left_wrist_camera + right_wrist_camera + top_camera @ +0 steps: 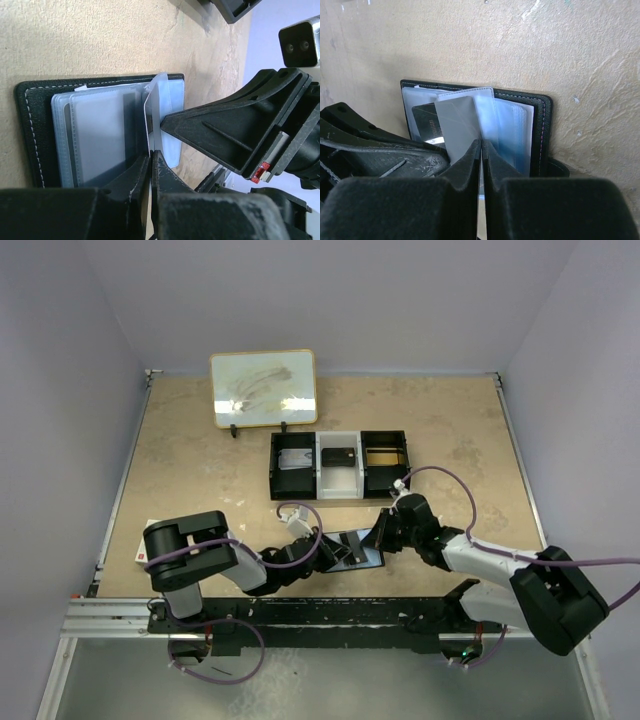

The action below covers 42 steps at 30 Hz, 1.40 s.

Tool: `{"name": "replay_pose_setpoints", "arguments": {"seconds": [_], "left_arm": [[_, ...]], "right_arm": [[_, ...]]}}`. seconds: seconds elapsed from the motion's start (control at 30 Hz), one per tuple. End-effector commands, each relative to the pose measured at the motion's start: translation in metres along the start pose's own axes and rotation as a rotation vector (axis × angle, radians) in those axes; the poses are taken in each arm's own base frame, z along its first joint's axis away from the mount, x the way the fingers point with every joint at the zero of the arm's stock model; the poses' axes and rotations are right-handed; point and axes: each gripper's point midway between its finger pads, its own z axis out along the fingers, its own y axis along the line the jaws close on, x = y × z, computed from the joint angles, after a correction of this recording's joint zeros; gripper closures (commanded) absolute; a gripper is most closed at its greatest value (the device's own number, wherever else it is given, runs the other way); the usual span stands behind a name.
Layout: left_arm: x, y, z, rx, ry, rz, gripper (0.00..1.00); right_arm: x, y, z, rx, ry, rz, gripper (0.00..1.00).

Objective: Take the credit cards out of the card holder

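Now, L gripper (150,155) is lying low near the table's (200,460) front edge, fingers pressing shut on an upright clear sleeve (152,107) of the card holder (35,115). Holder is lying open flat btwn both grippers, sleeves fanning up, a dark card (426,125) showing inside. R gripper (481,145) is reaching in from the right, fingers shut and pressing against a sleeve.

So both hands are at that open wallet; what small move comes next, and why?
Probably the right hand pulls the grey card out: its shut fingertips press against the clear sleeve beside that card, while the left hand, closed on a clear sleeve, steadies the card holder.
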Motion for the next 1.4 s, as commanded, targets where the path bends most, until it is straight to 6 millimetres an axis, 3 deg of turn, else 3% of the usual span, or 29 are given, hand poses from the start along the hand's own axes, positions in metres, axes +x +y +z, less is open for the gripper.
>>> {"name": "replay_pose_setpoints", "arguments": {"seconds": [0.0,0.27,0.47,0.53,0.63,0.7,0.87,1.1,1.2,1.37], "left_arm": [[-0.006,-0.02,-0.006,0.042,-0.021,0.005,1.0],[-0.014,-0.012,-0.02,-0.024,-0.023,0.095,1.0],[-0.013,-0.006,-0.025,-0.04,-0.008,0.125,1.0],[-0.012,-0.006,-0.025,-0.041,-0.002,0.127,1.0],[-0.011,-0.006,-0.024,-0.042,0.002,0.129,1.0],[-0.011,-0.007,-0.023,-0.04,0.002,0.129,1.0],[-0.011,-0.009,-0.022,-0.039,0.0,0.129,1.0],[-0.01,-0.01,-0.022,-0.036,0.004,0.13,0.96],[-0.009,-0.012,-0.02,-0.03,0.01,0.132,0.87],[-0.002,-0.017,-0.013,-0.021,0.03,0.142,0.84]], "right_arm": [[0.019,-0.026,-0.005,0.113,0.052,0.027,0.92],[0.004,-0.016,-0.02,0.088,-0.031,0.038,0.85],[-0.008,0.007,-0.033,0.001,-0.07,-0.012,0.77],[-0.017,0.021,-0.035,-0.063,-0.105,-0.049,0.76],[-0.01,0.05,-0.037,-0.232,-0.068,-0.089,0.77],[-0.006,0.059,-0.035,-0.29,-0.039,-0.099,0.8],[0.005,0.047,-0.018,-0.249,0.033,-0.103,0.81],[0.03,0.01,0.009,-0.123,0.136,-0.039,0.82],[0.036,0.004,0.012,-0.118,0.145,-0.014,0.83],[0.035,-0.001,0.009,-0.092,0.118,0.001,0.83]]}}
